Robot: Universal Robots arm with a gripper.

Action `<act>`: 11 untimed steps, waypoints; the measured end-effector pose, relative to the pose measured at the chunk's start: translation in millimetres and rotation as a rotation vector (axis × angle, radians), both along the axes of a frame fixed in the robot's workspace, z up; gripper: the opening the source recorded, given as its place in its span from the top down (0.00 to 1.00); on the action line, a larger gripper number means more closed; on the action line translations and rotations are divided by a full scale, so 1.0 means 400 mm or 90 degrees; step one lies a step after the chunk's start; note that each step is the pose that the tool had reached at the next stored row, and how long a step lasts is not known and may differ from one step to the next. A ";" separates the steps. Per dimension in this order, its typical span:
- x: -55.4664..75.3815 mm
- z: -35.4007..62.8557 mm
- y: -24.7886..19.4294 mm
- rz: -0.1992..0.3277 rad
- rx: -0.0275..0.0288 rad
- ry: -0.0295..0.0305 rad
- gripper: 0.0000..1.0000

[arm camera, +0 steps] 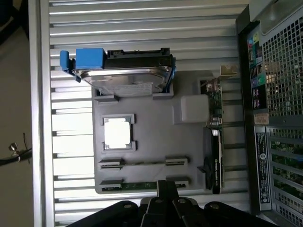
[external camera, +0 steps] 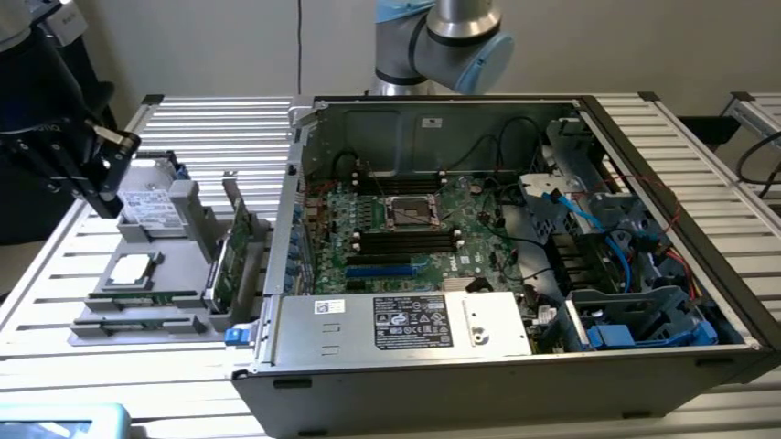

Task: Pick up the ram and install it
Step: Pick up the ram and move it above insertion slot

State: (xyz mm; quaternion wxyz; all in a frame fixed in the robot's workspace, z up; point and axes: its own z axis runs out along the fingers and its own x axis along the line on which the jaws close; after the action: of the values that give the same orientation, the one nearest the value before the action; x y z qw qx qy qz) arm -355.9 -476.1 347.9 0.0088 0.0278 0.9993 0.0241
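With fingers pressed together, my gripper [arm camera: 166, 187] hangs near the ram [arm camera: 137, 185] in the tray's [arm camera: 151, 142] edge slot; it's probably light, stiff and fragile, best pinched by its long edges.

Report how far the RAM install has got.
Done: nothing visible yet. The slim green circuit-board ram stick lies in its holder on the grey plastic fixture tray. In hand: nothing; the black gripper is shut and hangs above the tray near that stick. Left: picking it up and seating it in a long black motherboard slot.
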 end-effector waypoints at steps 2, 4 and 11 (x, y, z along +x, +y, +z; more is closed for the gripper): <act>0.000 0.000 0.000 0.023 0.0001 0.0000 0.89; 0.000 0.000 0.000 0.046 0.0005 0.0000 0.89; 0.000 0.000 0.000 0.124 0.0022 -0.0001 0.89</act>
State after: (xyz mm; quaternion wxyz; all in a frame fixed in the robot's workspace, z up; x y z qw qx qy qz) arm -355.9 -476.1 347.9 0.0065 -0.0691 0.9972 0.0265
